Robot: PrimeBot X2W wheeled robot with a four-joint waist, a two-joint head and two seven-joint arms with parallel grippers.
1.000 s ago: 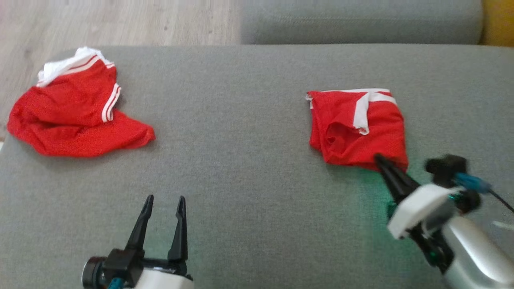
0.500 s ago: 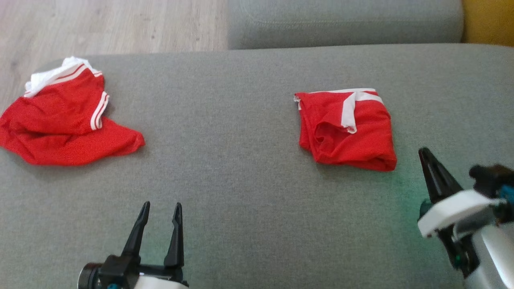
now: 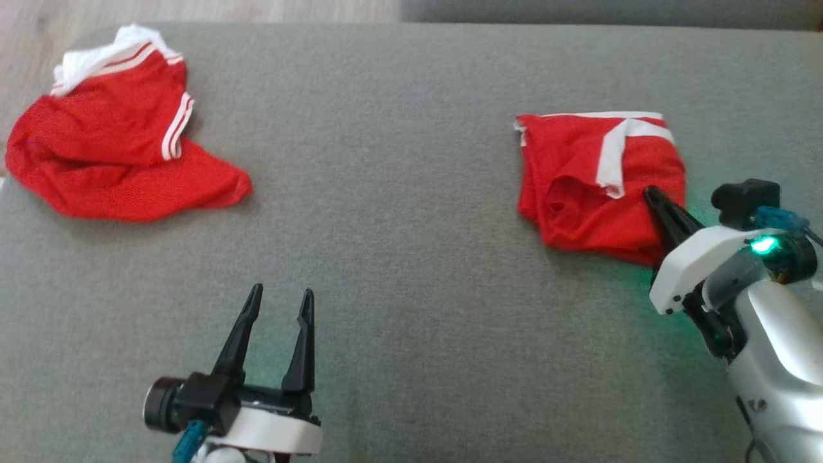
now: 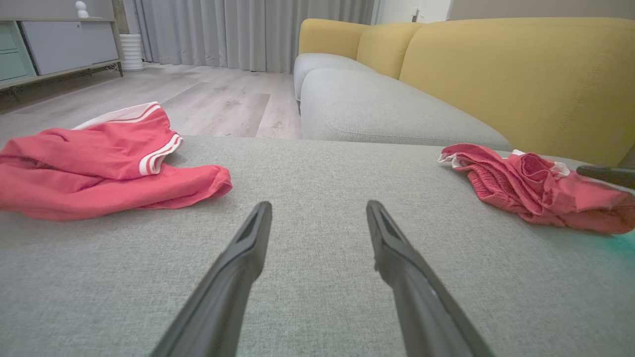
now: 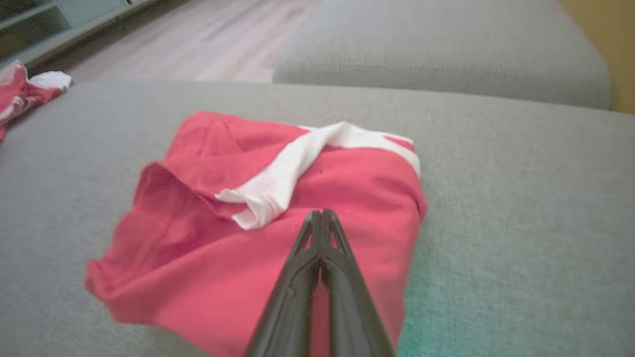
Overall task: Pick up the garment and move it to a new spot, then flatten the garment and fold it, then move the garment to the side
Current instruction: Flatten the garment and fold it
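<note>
Upholstery first: broad grey woven cushion [image 3: 411,212], flat, bears both garments and lies under both grippers. Beyond its far edge, second grey seat cushion [image 4: 387,104] set against yellow sofa back [image 4: 521,74]. Past that, pale wood-plank floor [image 4: 213,94], grey curtains [image 4: 248,29] and low cabinet [image 4: 64,44] at far left of the left wrist view. Crumpled red garment [image 3: 116,154] with white stripes, heaped at the cushion's far left corner. Folded red garment [image 3: 578,186] with white band, squared off on the cushion's right side, well apart from the first. Right gripper [image 3: 649,191]: fingers pressed together, nothing between them, tips over the folded garment's near right part; contact cannot be told. Left gripper [image 3: 283,290]: fingers spread wide, empty, above bare cushion near the front.
</note>
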